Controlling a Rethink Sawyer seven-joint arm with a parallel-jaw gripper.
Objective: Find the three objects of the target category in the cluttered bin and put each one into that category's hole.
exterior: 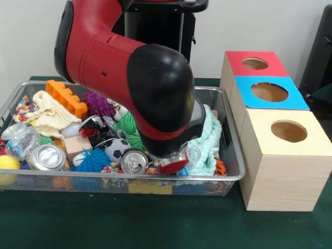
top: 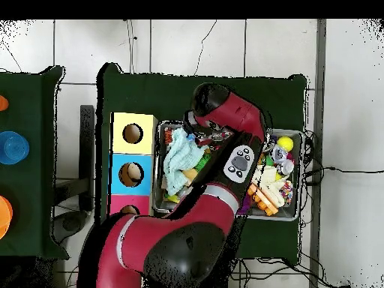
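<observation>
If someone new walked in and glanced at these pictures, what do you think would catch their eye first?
Probably the big red and black arm, reaching down into the middle of the wire bin and hiding much of it. Next, the bin's jumble: cans, a blue spiky ball, an orange block, a mint cloth. Beside the bin stand three boxes, red, blue and cream, each with a round hole on top.

I get even, soft indoor light in both views, with no hard shadows. The arm shows a dull sheen on its black shell. Can tops glint mildly. The front view is slightly soft; the overhead view's floor reads bright.
</observation>
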